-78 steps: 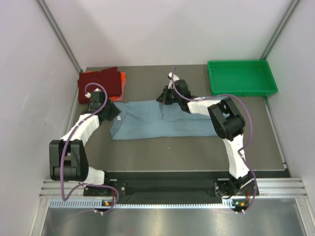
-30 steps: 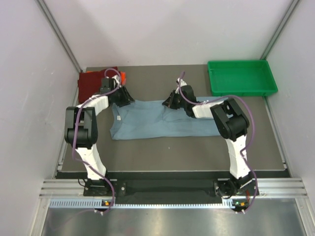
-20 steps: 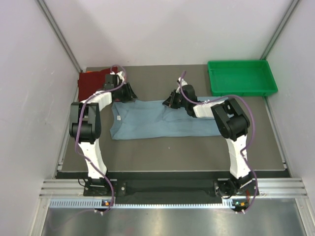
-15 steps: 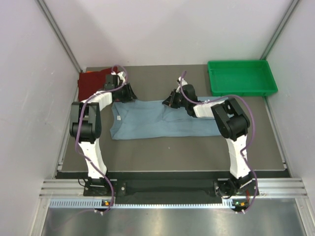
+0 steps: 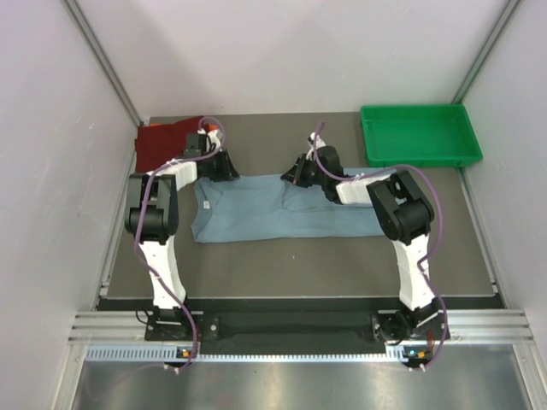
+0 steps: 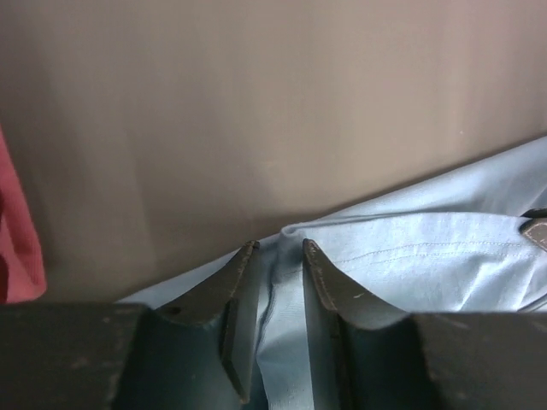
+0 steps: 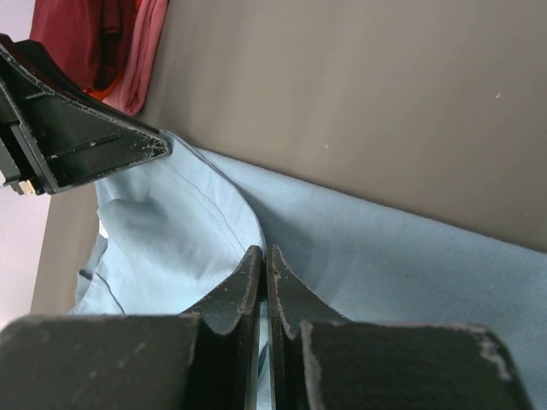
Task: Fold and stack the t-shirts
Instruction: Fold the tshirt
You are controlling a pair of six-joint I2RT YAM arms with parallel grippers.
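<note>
The dusty grey-blue t-shirt [image 5: 282, 213] lies spread lengthwise across the middle of the table. My left gripper [image 5: 224, 169] is at its far-left corner. In the left wrist view the left gripper [image 6: 275, 248] has its jaws a little apart, astride a raised fold of the blue cloth [image 6: 410, 256]. My right gripper [image 5: 293, 173] is at the shirt's far edge, near the middle. The right gripper [image 7: 263, 250] is shut on a pinch of the blue cloth [image 7: 385, 256]. The dark red t-shirt [image 5: 162, 143] lies folded in the far-left corner. An orange t-shirt [image 7: 147, 47] peeks from under its edge.
A green plastic tray [image 5: 419, 132] stands at the far right corner. Pale walls close in the table on the left, back and right. The left arm's finger [image 7: 85, 137] shows in the right wrist view, close to the shirt's corner.
The left arm shifted a little right and farther back at the shirt's far-left corner, and its jaws have narrowed around the fold. The right gripper has stayed shut on the far edge.
</note>
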